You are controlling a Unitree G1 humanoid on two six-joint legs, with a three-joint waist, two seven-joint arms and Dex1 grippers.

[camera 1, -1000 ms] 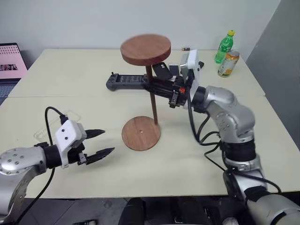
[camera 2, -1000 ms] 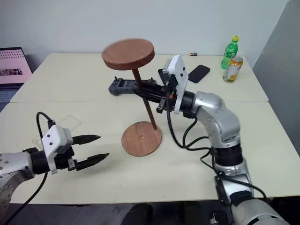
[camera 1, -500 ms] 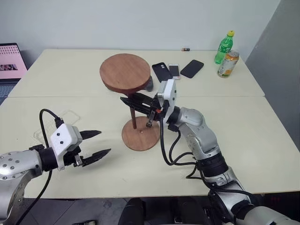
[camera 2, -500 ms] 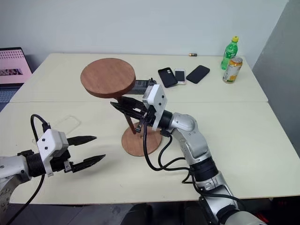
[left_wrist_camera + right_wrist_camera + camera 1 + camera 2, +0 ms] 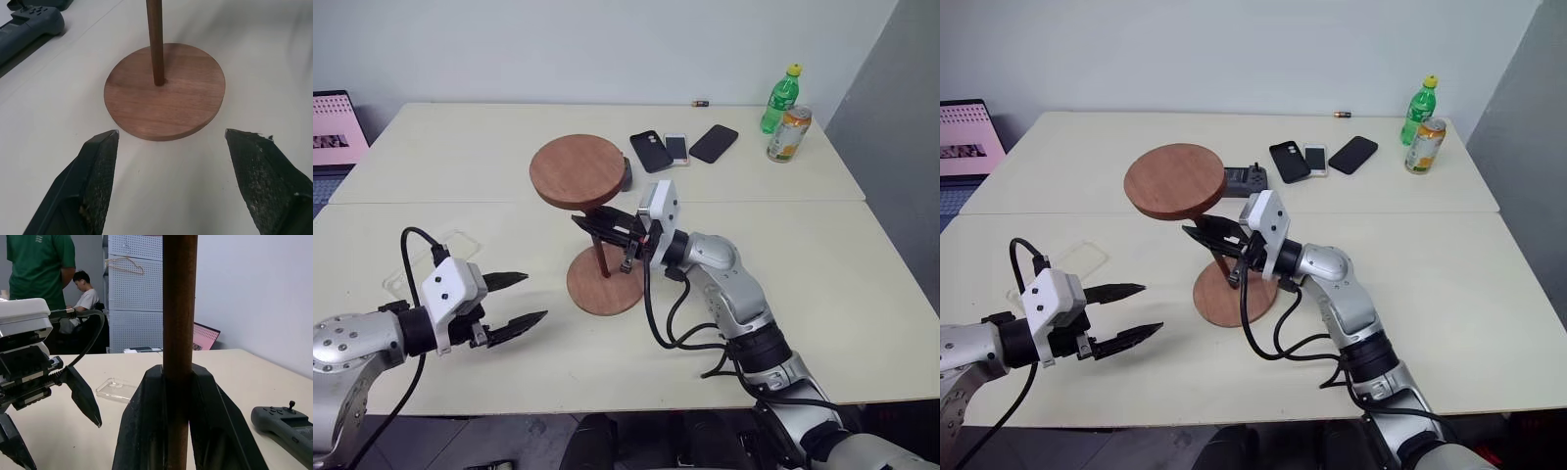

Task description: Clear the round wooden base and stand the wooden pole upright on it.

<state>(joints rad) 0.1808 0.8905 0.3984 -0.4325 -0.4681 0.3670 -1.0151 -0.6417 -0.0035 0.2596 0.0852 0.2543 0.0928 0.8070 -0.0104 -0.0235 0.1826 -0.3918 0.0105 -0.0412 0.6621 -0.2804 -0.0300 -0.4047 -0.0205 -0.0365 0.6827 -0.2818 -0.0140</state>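
The round wooden base lies flat on the table, nothing on it but the pole. The wooden pole stands nearly upright, its lower end on the base's centre and its fixed disc on top. My right gripper is shut on the pole's shaft just under that disc, reaching in from the right. My left gripper hangs open, low over the table to the left of the base, with nothing in it. Its fingers point at the base.
A grey controller lies behind the pole. Three phones, a green bottle and a can sit at the back right. A clear plastic case lies near my left arm. A laptop stands far left.
My right gripper has swung left and down with the pole, bringing its lower end from the base's right rim to the centre and setting it more upright. My left gripper has stayed put.
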